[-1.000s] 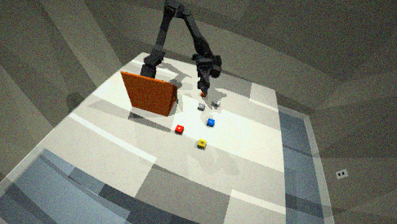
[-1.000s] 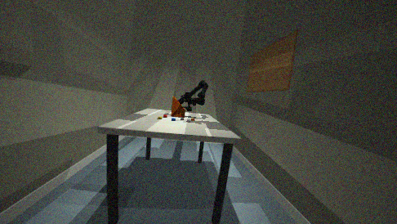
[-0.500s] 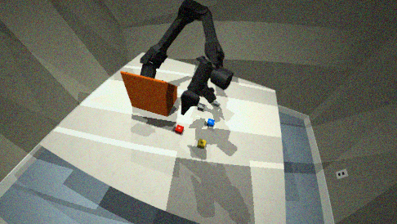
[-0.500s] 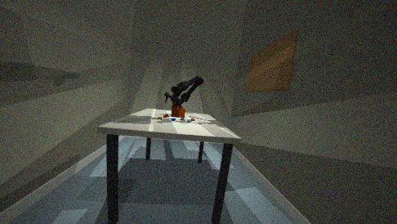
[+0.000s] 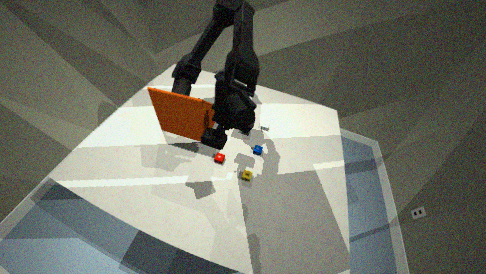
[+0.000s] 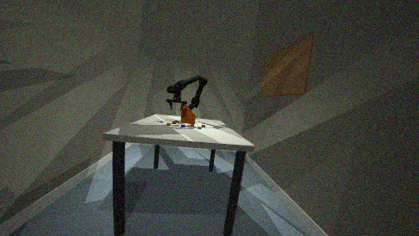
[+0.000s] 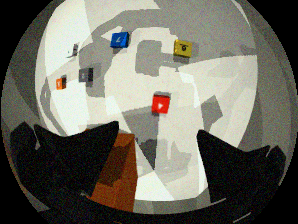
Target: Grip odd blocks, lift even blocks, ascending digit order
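My gripper (image 5: 231,138) (image 6: 171,107) (image 7: 160,129) is open and empty, above the table behind the red block in the top view. The red block (image 5: 219,158) (image 6: 174,122) (image 7: 160,104) lies just ahead of the gap between the fingers in the wrist view; its mark is unreadable. The blue block (image 5: 257,149) (image 6: 183,126) (image 7: 119,39) seems to show a 7. The yellow block (image 5: 247,174) (image 6: 168,124) (image 7: 183,48) shows a 6 or 9. The grey block (image 7: 86,75), orange block (image 7: 61,83) (image 6: 203,126) and white block (image 7: 75,49) (image 5: 265,128) have unreadable digits. The arm hides the grey and orange blocks in the top view.
An orange upright panel (image 5: 180,115) (image 6: 187,115) (image 7: 125,172) stands on the table close beside the gripper and overlaps the left finger's side in the wrist view. Hard-edged shadows and bright patches cross the table (image 5: 115,165) (image 6: 151,137).
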Controlling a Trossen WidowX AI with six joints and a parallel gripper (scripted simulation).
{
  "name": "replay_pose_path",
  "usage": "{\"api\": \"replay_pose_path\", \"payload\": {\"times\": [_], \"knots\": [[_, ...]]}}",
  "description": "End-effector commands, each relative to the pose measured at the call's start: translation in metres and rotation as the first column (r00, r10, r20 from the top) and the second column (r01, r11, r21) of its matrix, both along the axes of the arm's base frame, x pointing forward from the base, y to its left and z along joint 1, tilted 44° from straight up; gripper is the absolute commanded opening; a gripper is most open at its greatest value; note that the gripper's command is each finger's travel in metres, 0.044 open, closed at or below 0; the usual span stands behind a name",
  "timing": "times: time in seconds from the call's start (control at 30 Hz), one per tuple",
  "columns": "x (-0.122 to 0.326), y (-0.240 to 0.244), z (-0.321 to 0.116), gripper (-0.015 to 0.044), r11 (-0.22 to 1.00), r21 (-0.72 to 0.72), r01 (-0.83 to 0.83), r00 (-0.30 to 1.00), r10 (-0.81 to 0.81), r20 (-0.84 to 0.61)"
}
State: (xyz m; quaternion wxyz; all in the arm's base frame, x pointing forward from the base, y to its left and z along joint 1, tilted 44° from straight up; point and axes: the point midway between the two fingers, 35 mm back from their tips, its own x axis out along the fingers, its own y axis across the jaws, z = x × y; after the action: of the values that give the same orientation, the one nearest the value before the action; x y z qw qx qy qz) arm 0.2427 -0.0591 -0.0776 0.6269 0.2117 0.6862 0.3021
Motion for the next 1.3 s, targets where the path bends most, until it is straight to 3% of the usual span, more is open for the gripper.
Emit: {"api": "replay_pose_path", "payload": {"times": [0.0, 0.47, 0.67, 0.83, 1.27], "knots": [[0.001, -0.001, 0.0, 0.04, 1.0, 0.009, 0.002, 1.0, -0.003, 0.008], [0.002, 0.001, 0.002, 0.04, 1.0, 0.008, 0.003, 1.0, -0.003, 0.008], [0.032, 0.069, 0.067, 0.04, 1.0, -0.008, 0.01, 1.0, -0.01, 0.011], [0.03, 0.132, 0.119, 0.04, 1.0, 0.017, 0.003, 1.0, -0.003, 0.007], [0.029, 0.135, 0.122, 0.04, 1.0, 0.02, 0.002, 1.0, -0.002, 0.006]]}}
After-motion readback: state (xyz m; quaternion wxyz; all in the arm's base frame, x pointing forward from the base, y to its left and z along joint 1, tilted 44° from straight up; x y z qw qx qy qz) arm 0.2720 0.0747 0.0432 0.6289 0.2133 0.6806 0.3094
